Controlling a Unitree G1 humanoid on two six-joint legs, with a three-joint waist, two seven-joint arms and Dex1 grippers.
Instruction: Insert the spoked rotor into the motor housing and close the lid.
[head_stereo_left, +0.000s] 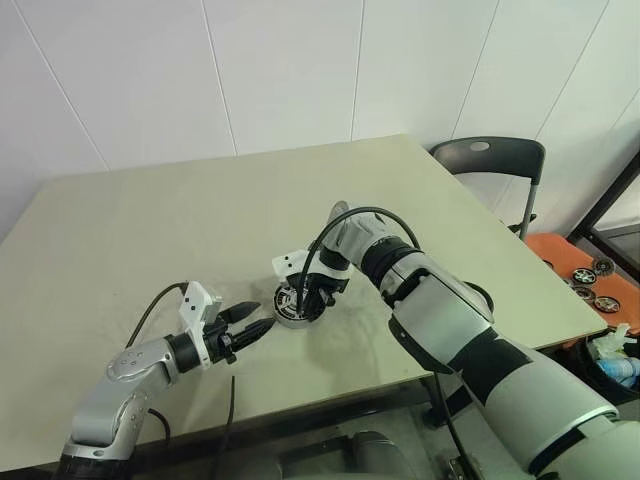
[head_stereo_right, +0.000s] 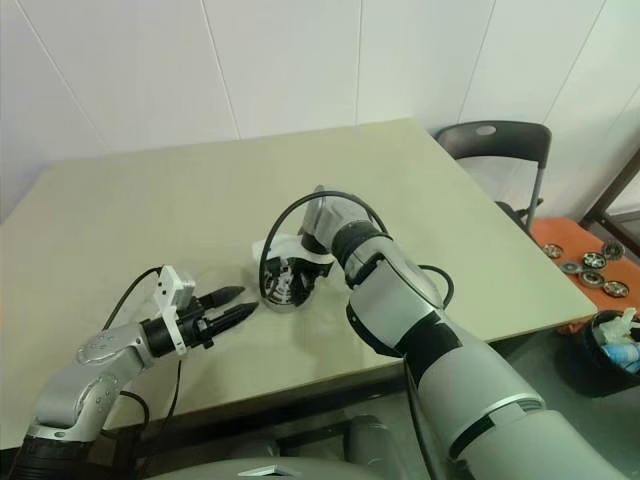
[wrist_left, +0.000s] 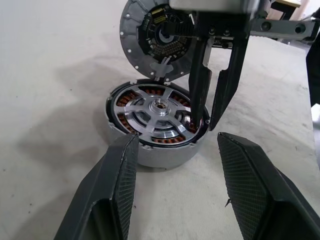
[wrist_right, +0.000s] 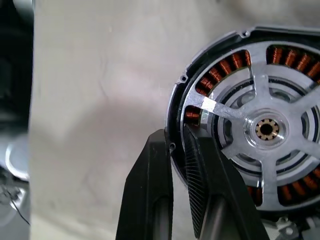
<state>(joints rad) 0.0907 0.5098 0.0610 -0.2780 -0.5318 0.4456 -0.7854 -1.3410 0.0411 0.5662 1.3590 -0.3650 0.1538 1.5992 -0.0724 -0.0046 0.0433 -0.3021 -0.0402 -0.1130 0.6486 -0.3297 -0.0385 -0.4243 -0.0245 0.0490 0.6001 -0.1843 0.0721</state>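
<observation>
While the left pincer (head_stereo_left: 258, 319) hovers open nearby, the right pincer (wrist_right: 178, 150), nearly closed, grips the rim of the motor housing (wrist_left: 156, 131), the spoked rotor (wrist_left: 156, 111) seated inside.

No legible text, label, brand, number or sign appears on any surface. The round silvery metal motor housing (wrist_left: 155, 125) (copper-brown windings exposed) carries no readable marking.

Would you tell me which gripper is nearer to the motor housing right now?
Right. The right gripper is at the motor housing, fingertips pinching its rim beside the seated spoked rotor. The left gripper hovers open just beside it, apart.
</observation>
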